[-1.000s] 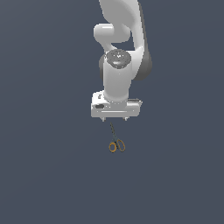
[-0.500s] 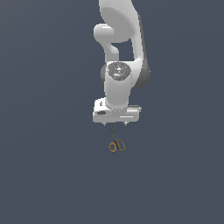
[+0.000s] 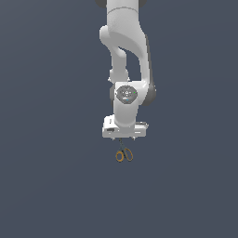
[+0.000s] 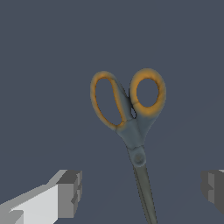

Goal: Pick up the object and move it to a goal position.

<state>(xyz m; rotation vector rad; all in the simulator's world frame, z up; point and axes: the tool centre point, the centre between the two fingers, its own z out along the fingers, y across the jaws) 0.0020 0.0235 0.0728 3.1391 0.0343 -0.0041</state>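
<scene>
Gripper (image 3: 122, 139) is being lowered closer over the scissors (image 3: 124, 154) vs 1 s ago, fingers (image 4: 70, 193) spread wide either side of blades w/o contact, scissors lying flat on floor, so grasp is judged pending.

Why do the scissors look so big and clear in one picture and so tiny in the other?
The wrist view sits close, so the scissors look big and sharp; the exterior view is far off, so they look tiny. Both renders are flat and evenly lit, with no glare.
</scene>
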